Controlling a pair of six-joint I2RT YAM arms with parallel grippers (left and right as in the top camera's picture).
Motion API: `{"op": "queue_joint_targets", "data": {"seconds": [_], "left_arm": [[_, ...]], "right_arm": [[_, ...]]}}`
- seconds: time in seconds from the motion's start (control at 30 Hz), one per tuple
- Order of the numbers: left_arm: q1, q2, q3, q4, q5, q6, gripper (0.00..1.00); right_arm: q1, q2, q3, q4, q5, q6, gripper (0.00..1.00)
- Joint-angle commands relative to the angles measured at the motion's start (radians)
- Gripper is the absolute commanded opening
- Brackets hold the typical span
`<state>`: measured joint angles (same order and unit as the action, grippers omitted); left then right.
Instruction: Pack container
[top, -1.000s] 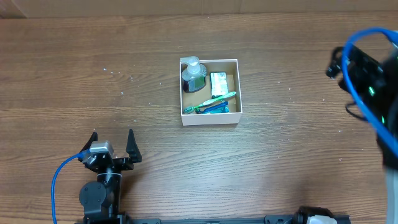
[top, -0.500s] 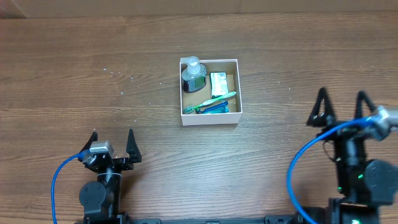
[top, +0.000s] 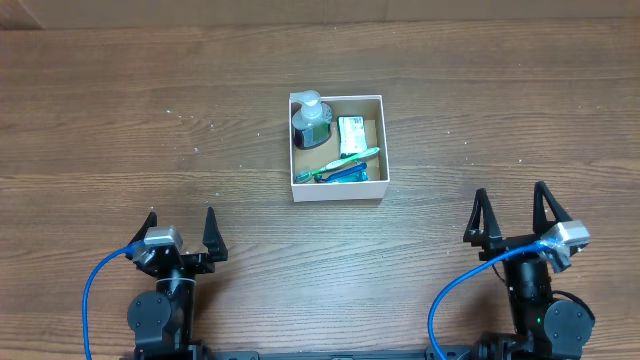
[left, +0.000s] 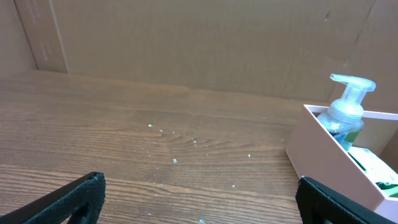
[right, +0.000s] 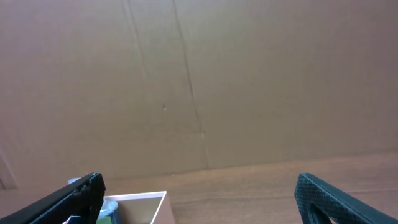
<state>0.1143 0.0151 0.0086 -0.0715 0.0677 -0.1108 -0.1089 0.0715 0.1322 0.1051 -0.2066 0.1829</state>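
Observation:
The container (top: 338, 190), a square white-walled box with a brown inside, sits mid-table. It holds a clear pump soap bottle (top: 310, 119), a small white-and-green pack (top: 350, 134) and a green toothbrush (top: 340, 164) over a blue item. My left gripper (top: 181, 222) is open and empty near the front left, well short of the box. My right gripper (top: 510, 207) is open and empty at the front right. The left wrist view shows the box wall (left: 329, 162) and the soap bottle (left: 346, 112) at right. The right wrist view shows a box corner (right: 140, 199).
The brown wooden table (top: 120, 130) stretches around the box. A cardboard wall (right: 199, 81) stands behind the table's far edge. Blue cables run from both arm bases at the front.
The right arm has swung down from the far right edge and drawn back to the front right, its gripper open. The left arm and the box contents have not moved.

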Motion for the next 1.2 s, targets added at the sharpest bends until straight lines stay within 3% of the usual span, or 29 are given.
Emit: {"op": "queue_joint_targets", "data": {"seconds": [0.0,0.57,0.73,1.17], "left_arm": [[0.010,-0.011,-0.003,-0.001,0.003,-0.017,1.00],[0.010,-0.011,-0.003,-0.002,0.003,-0.017,1.00],[0.010,-0.011,-0.003,-0.001,0.003,-0.017,1.00],[0.010,-0.011,-0.003,-0.001,0.003,-0.017,1.00]], "right_arm": [[0.003,-0.024,-0.046,0.006,-0.013,-0.016,1.00],[0.023,-0.069,-0.125,-0.069,0.084,-0.024,1.00],[0.043,-0.069,-0.124,-0.183,0.111,-0.026,1.00],[0.042,-0.069,-0.124,-0.182,0.116,-0.034,1.00]]}}
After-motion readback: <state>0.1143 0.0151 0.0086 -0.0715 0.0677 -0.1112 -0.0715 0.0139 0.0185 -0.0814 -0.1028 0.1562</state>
